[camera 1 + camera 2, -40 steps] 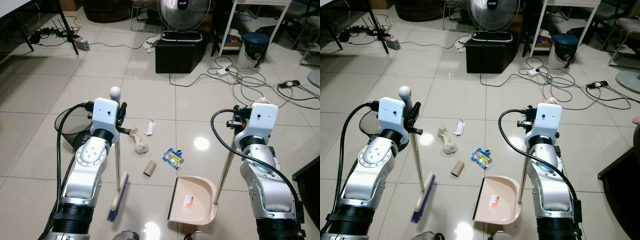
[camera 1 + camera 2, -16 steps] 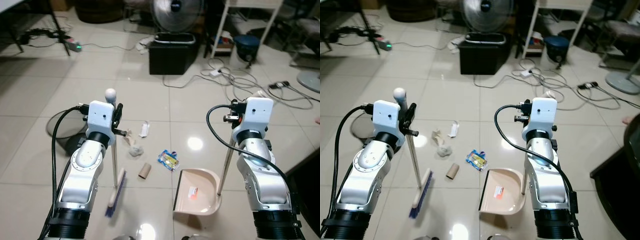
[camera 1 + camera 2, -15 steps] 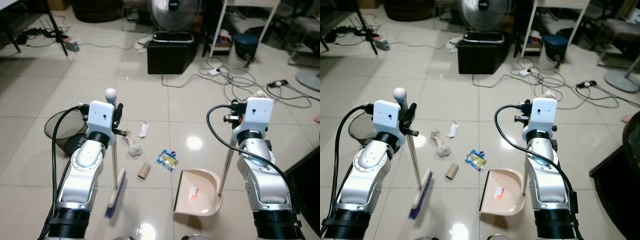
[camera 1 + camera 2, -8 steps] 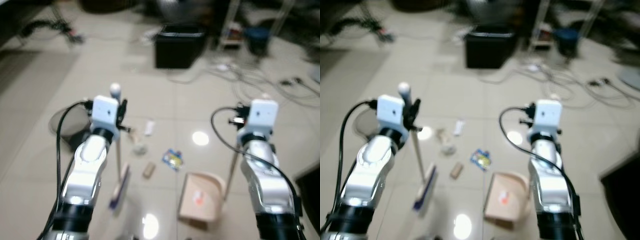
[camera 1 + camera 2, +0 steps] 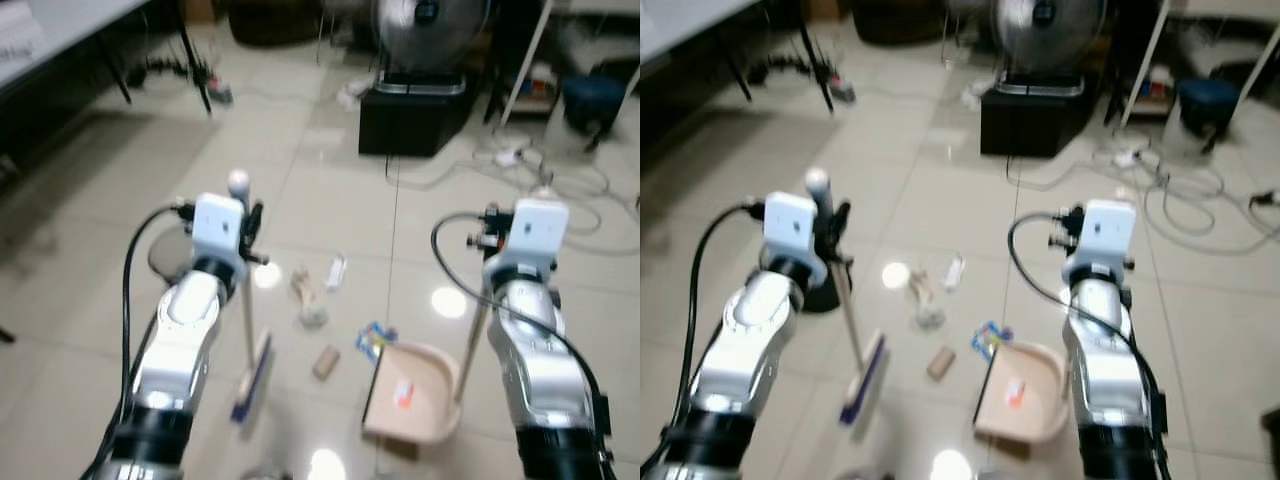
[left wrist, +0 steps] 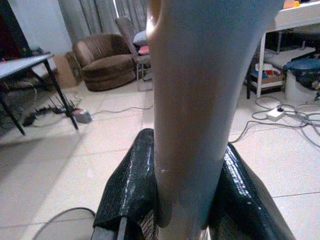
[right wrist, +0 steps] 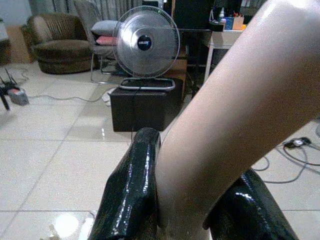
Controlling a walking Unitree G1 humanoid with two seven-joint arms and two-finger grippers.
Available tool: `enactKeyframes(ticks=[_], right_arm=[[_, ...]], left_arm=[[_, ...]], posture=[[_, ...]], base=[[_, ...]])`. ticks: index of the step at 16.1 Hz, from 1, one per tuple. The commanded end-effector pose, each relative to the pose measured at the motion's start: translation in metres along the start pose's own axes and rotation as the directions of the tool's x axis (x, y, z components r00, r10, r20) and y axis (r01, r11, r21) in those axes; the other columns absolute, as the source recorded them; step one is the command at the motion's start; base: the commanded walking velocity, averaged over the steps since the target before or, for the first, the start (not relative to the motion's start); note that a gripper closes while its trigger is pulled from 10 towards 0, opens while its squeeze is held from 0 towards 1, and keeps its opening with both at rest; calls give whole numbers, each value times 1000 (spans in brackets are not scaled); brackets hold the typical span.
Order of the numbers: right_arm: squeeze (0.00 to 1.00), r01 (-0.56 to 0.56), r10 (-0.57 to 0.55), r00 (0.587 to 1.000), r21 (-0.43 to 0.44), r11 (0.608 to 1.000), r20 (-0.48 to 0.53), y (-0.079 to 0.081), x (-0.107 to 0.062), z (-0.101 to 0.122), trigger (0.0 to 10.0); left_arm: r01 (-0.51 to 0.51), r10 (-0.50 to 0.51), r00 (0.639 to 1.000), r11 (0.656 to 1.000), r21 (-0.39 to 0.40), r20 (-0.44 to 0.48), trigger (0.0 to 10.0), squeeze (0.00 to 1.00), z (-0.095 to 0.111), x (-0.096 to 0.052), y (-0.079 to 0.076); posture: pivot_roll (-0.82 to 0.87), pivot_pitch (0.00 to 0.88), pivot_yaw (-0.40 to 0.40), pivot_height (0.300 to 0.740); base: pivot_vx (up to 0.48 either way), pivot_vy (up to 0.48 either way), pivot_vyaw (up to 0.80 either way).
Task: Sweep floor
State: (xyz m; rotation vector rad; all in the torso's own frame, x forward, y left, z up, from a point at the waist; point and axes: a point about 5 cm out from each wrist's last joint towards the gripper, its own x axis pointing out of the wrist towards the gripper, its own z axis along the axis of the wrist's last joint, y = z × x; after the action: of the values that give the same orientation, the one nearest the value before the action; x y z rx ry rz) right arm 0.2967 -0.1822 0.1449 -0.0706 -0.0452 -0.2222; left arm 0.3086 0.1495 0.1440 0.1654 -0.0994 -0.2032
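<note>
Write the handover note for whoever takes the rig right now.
Left gripper: shut on the handle of the beige broom with blue bristles, head resting on the tiled floor.
Right gripper: shut on the handle of the beige long-handled dustpan, which is held just above the floor with its mouth toward the litter.
Litter between them: cardboard tube, blue-and-yellow wrapper, crumpled paper, white scrap.
Done: both tools in grip.
Left: sweep all the litter into the pan; none of these pieces is in it.
</note>
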Motion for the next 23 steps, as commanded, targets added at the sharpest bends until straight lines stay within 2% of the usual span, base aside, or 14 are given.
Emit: enactKeyframes(ticks=[1, 3, 13, 16, 18, 21, 23], right_arm=[[0, -14, 13, 1000, 43, 999, 13, 5, -2, 5, 10000], [0, -26, 25, 1000, 43, 999, 14, 7, -3, 4, 10000], [0, -74, 74, 997, 23, 997, 4, 15, 0, 2, 10000], [0, -105, 105, 994, 18, 994, 14, 18, 0, 0, 10000], [0, -135, 131, 990, 73, 988, 59, 21, -2, -1, 10000], [0, -143, 140, 989, 47, 989, 51, 19, -2, -8, 10000], [0, -135, 134, 990, 17, 991, 51, 18, 1, -14, 10000]], left_arm=[[-13, 12, 1000, 999, 37, 18, 10000, 0, 4, 0, 7], [-13, 12, 1000, 999, 38, 17, 10000, 0, 4, 0, 7], [-35, 35, 999, 999, 40, 1, 10000, 0, 1, -8, 12], [-33, 35, 999, 998, 47, -36, 10000, 0, -6, -13, 13], [-40, 42, 998, 998, 42, -57, 10000, 0, -12, -16, 14], [-48, 51, 996, 998, 47, -66, 10000, 0, -20, -18, 12], [-85, 86, 996, 995, 42, -25, 10000, 0, -23, -22, 10]], posture=[[-123, 114, 30, 740], [-120, 115, 29, 740], [-104, 129, 6, 740], [-99, 143, 3, 740], [-94, 167, 4, 740], [-95, 206, 2, 740], [-93, 234, -2, 740]], base=[[394, 0, -800], [390, 0, -800], [378, 0, 0], [0, 0, 0], [0, 0, 0], [0, 0, 0], [0, 0, 0]])
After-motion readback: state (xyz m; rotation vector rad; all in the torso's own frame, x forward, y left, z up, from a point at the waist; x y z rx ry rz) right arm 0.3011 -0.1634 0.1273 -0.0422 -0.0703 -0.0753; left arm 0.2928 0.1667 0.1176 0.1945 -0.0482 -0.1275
